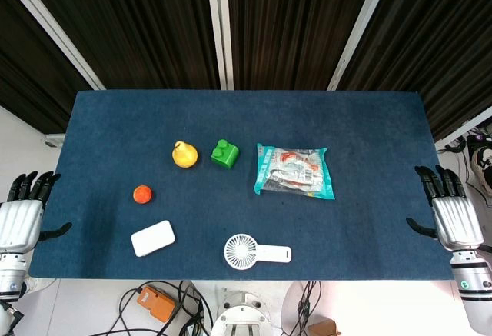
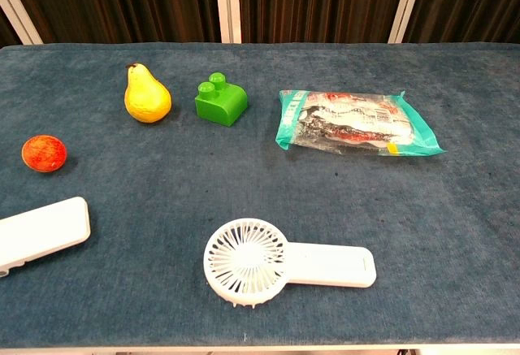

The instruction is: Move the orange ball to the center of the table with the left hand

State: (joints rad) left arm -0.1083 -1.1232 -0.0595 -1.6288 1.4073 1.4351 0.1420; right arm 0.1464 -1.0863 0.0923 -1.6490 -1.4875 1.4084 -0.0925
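Note:
The orange ball (image 1: 142,194) lies on the blue table (image 1: 369,121), left of middle; in the chest view the ball (image 2: 44,153) sits near the left edge. My left hand (image 1: 23,214) hangs off the table's left edge, fingers apart and holding nothing, well to the left of the ball. My right hand (image 1: 450,211) hovers at the table's right edge, also holding nothing with its fingers extended. Neither hand appears in the chest view.
A yellow pear (image 1: 184,154) and a green brick (image 1: 224,153) stand behind the ball. A clear snack packet (image 1: 294,171) lies right of middle. A white box (image 1: 152,237) and a white hand fan (image 1: 254,252) lie near the front edge.

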